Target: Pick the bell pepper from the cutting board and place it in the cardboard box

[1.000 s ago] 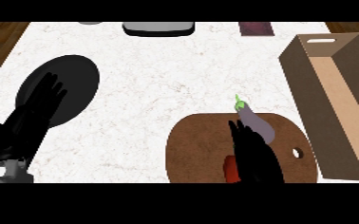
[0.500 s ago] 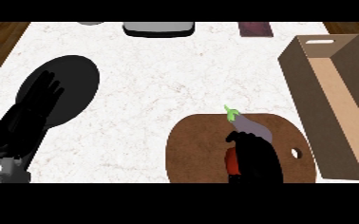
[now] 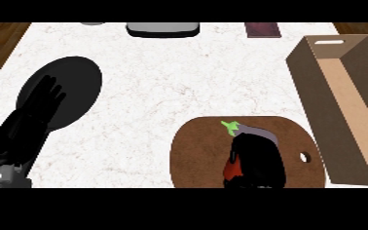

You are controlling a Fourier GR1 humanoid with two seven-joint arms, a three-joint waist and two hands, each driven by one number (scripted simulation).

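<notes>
The right hand (image 3: pixel 257 160) is curled over the bell pepper (image 3: pixel 230 169) on the cutting board (image 3: pixel 201 151); whether it is truly gripped cannot be told. A lift should follow only once it is enclosed. One cardboard box (image 3: pixel 332 102) is seen at right. The left hand (image 3: pixel 36 109) lies relaxed over one dark plate (image 3: pixel 78 78).

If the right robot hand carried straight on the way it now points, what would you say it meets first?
Probably the grey vegetable with a green stem on the cutting board, just ahead of the right robot hand; contact may already exist, depth is unclear.
</notes>
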